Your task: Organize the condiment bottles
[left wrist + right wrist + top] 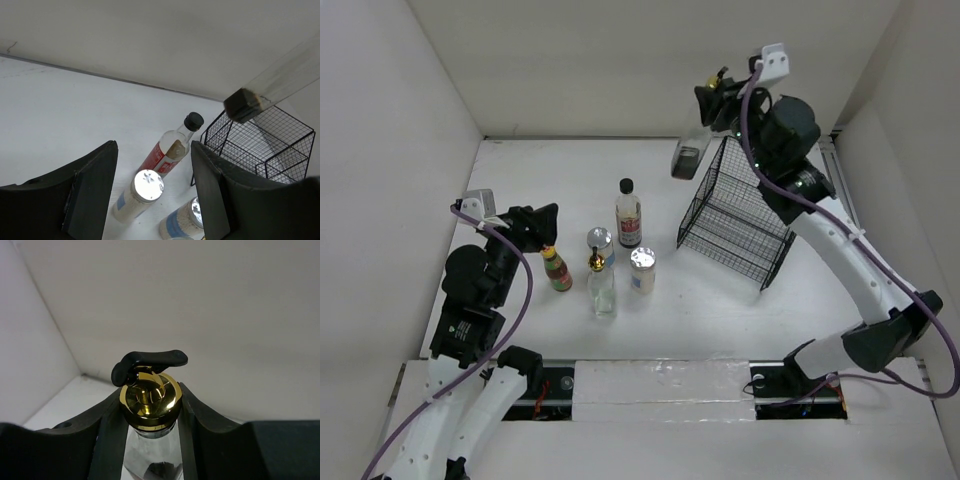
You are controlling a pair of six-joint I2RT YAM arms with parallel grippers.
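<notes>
My right gripper (720,103) clamps the gold spout of a clear glass bottle (150,396), raised near the desk's (520,180) far edge beside the black wire basket (735,215). My left gripper (152,190) gapes empty; five other bottles (629,213) await sorting

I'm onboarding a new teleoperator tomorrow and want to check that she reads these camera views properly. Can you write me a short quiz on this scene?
1. True or false: the left gripper is shut on a bottle.
2. What does the right gripper hold? A) a silver-lidded jar B) a clear bottle with a gold spout C) the black-capped bottle
3. How many bottles stand on the table, not counting any held one?
Key: 1 false, its fingers are apart with nothing between them; 2 B; 3 five.
</notes>
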